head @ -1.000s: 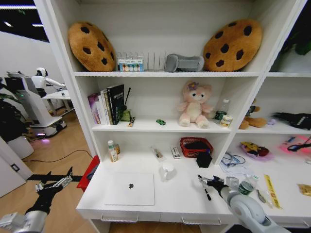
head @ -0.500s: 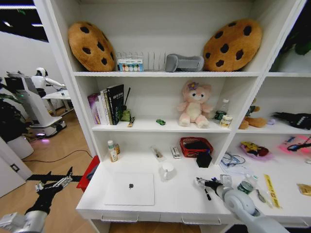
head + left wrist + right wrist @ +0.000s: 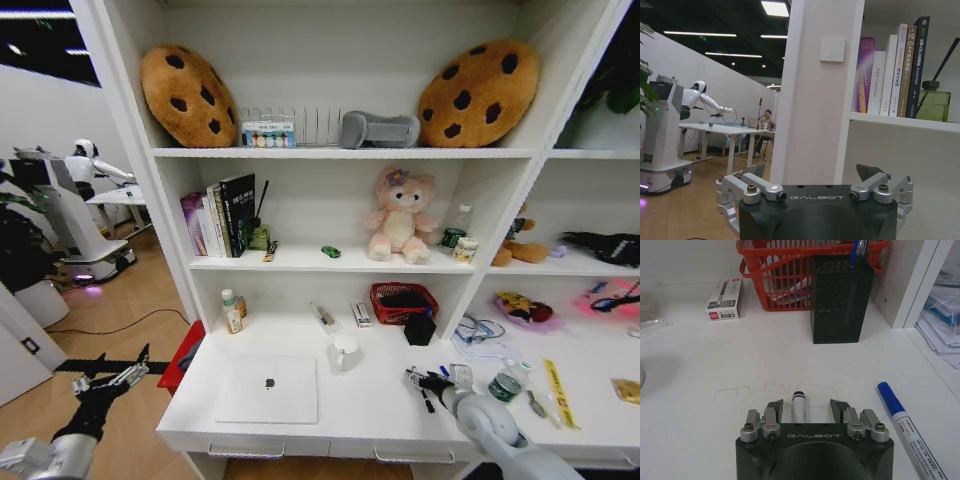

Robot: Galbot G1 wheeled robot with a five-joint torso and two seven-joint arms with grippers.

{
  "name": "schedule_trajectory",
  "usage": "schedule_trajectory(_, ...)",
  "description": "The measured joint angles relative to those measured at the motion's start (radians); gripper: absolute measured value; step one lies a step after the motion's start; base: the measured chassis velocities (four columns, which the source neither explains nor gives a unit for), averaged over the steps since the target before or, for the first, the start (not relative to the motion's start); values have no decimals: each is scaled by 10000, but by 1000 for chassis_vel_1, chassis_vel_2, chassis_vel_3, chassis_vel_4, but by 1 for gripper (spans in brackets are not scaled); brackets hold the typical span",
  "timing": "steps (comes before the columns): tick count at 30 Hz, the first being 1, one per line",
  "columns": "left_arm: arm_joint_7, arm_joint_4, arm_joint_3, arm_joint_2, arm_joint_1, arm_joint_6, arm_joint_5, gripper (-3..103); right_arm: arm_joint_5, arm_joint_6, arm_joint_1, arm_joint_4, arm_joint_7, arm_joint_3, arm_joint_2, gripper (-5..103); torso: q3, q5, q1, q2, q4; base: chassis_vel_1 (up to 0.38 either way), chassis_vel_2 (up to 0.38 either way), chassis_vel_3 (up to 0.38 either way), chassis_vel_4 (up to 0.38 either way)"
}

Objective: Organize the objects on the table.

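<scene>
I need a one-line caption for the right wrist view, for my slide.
Open right gripper straddling a black-tipped white marker on the white desk, facing a black mesh pen cup.

- Head view looks down from above at the table (image 3: 350,415) and shelves.
- Right wrist view sits low, close, sharing the pen holder (image 3: 841,297).
- Left wrist view faces the bookshelf's side.

laptop (image 3: 268,388) on table (image 3: 370,405) L | marker (image 3: 799,406) R, btw hand (image 3: 806,407) fingers

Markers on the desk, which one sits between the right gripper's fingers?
The black-capped marker, lying between the open right gripper fingers; the blue marker lies off to the side.
</scene>
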State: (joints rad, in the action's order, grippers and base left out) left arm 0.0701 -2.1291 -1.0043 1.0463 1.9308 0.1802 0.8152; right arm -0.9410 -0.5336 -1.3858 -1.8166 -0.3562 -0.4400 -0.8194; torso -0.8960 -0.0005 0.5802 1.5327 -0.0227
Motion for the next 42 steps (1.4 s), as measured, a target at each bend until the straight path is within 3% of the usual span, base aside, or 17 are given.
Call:
schedule_trajectory(1,0,0,0,0,0,0,0,100,0,0,0,0,0,0,0,57,0,0,0,0,0,0,0,0,0)
schedule_trajectory(2,0,0,0,0,0,0,0,100,33,8,-2,22,-9,-2,-30,46,0,-1,0,0,0,0,0,0,0)
schedule_trajectory(4,0,0,0,0,0,0,0,100,58,12,-9,25,-18,-2,-52,46,1,0,0,0,0,0,0,0,0)
schedule_trajectory(7,0,0,0,0,0,0,0,100,86,17,-48,-2,-47,5,-101,30,1,2,0,0,1,0,0,0,0)
schedule_trajectory(12,0,0,0,0,0,0,0,100,89,17,-68,-27,-70,12,-130,14,-1,4,0,0,1,0,0,0,0)
schedule_trajectory(22,0,0,0,0,0,1,0,100,116,45,-136,-123,-41,-81,-141,11,-3,9,0,-2,1,0,0,0,0)
schedule_trajectory(24,0,0,0,0,0,0,0,100,404,281,-163,-190,69,-138,-146,11,-5,13,0,-3,-1,0,0,0,0)
schedule_trajectory(26,0,0,0,0,0,1,0,100,2047,1435,-106,-260,531,-287,-229,11,-4,6,0,-3,0,0,0,0,0)
schedule_trajectory(27,0,0,0,0,0,1,0,100,2047,1435,-106,-260,531,-287,-229,11,-4,6,0,-3,0,0,0,0,0)
schedule_trajectory(28,0,0,0,0,0,1,0,100,2628,1892,-34,-249,643,-291,-288,11,-4,6,0,-3,-1,0,0,0,0)
schedule_trajectory(29,0,0,0,0,0,1,0,100,3502,2696,221,-140,775,-278,-420,11,-3,8,0,-3,-1,0,0,0,0)
schedule_trajectory(31,0,0,0,0,1,1,0,100,3734,2933,334,-70,811,-252,-473,11,-4,6,0,-3,-1,0,0,0,0)
schedule_trajectory(34,0,0,0,0,0,1,0,100,4663,3995,1127,640,1071,-72,-734,11,-3,9,0,-3,1,0,0,0,0)
schedule_trajectory(42,0,0,0,0,0,1,0,100,4708,4570,2292,1627,1446,-17,-1037,11,-2,5,1,-3,0,0,0,0,0)
